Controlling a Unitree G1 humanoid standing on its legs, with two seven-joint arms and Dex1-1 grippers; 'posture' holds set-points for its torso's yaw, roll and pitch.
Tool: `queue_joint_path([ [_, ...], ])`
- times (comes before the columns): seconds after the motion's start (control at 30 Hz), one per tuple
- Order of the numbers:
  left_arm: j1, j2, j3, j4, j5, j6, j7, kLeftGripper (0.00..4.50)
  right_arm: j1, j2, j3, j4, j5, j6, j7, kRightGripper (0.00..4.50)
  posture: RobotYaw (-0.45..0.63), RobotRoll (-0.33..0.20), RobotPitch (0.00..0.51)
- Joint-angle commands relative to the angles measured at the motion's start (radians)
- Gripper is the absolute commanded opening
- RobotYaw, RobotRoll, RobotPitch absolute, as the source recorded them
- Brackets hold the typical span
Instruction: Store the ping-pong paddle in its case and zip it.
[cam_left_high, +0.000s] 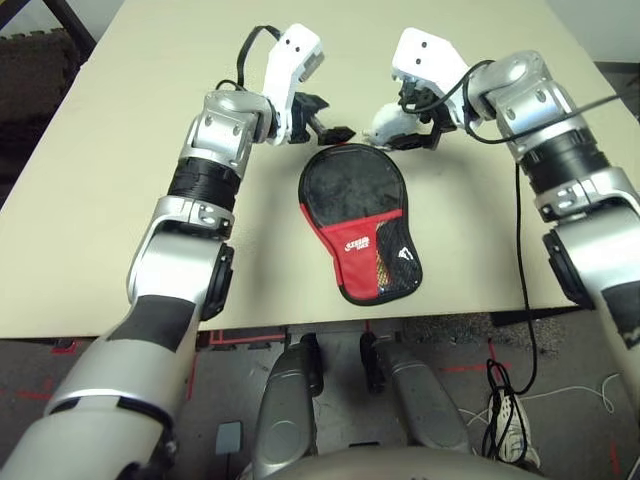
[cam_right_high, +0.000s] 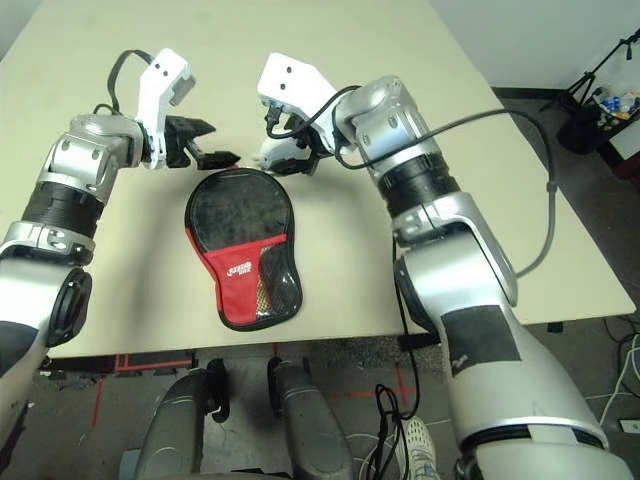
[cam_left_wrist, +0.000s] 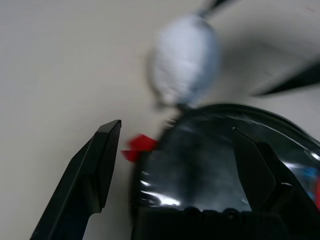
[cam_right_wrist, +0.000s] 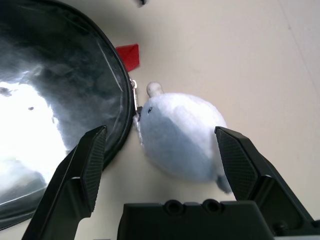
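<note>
The paddle-shaped black fabric case with red trim and a red lower panel (cam_left_high: 358, 222) lies flat at the centre of the head views, round end toward the top, narrow end toward the bottom edge of the beige table (cam_left_high: 110, 150). Its outline looks filled, so the paddle is probably inside already, though the paddle itself cannot be made out. The glossy clear side reads as slippery and the fabric as soft and light, stiffened by what is inside; the firm rim or the zip pull is the better place to pinch. A small grey-white soft lump (cam_right_wrist: 182, 137) touches the round end, seemingly hung on the zip by a short chain, beside a small red tab (cam_right_wrist: 128, 56). The 2 grippers hover just above that end: the left gripper (cam_left_high: 326, 120) upper left of it, the right gripper (cam_right_wrist: 160, 150) over the lump, both spread wide and empty.
</note>
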Motion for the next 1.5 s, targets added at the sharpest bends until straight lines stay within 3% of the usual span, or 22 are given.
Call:
queue_joint_path([
  [0.03, 0.051, 0.025, -0.054, -0.125, -0.016, 0.097, -0.045, 4.47, -0.038, 0.024, 0.019, 0.132, -0.066, -0.114, -0.047, 4.50, -0.07, 0.000, 0.197],
  [0.4, 0.147, 0.040, -0.180, -0.262, 0.015, 0.184, -0.015, 4.47, -0.055, 0.064, 0.011, 0.293, -0.193, -0.258, -0.211, 4.50, -0.03, 0.000, 0.190],
  [0.53, 0.173, 0.016, -0.233, -0.264, 0.035, 0.203, 0.015, 4.50, -0.051, 0.064, 0.013, 0.302, -0.222, -0.280, -0.246, 3.61, -0.02, 0.000, 0.186],
  [0.9, 0.186, -0.039, -0.262, -0.205, 0.062, 0.178, 0.085, 4.50, -0.028, 0.050, 0.010, 0.298, -0.250, -0.332, -0.247, 0.11, -0.05, 0.000, 0.190],
  [0.93, 0.181, -0.042, -0.260, -0.196, 0.063, 0.174, 0.087, 4.50, -0.026, 0.047, 0.009, 0.298, -0.252, -0.335, -0.248, 0.05, -0.05, 0.000, 0.191],
  [1.1, 0.164, -0.053, -0.255, -0.175, 0.061, 0.155, 0.088, 4.50, -0.017, 0.039, 0.001, 0.297, -0.251, -0.349, -0.263, 0.05, -0.07, 0.000, 0.202],
  [1.13, 0.163, -0.055, -0.255, -0.173, 0.061, 0.153, 0.087, 4.50, -0.019, 0.037, -0.001, 0.297, -0.250, -0.351, -0.264, 0.23, -0.07, 0.000, 0.205],
  [1.27, 0.162, -0.057, -0.260, -0.164, 0.061, 0.145, 0.079, 4.50, -0.037, 0.028, -0.004, 0.293, -0.248, -0.359, -0.259, 1.23, -0.08, 0.000, 0.209],
  [1.5, 0.173, -0.060, -0.261, -0.184, 0.054, 0.161, 0.072, 4.50, -0.064, 0.005, 0.019, 0.296, -0.284, -0.388, -0.234, 3.56, -0.08, 0.000, 0.239],
])
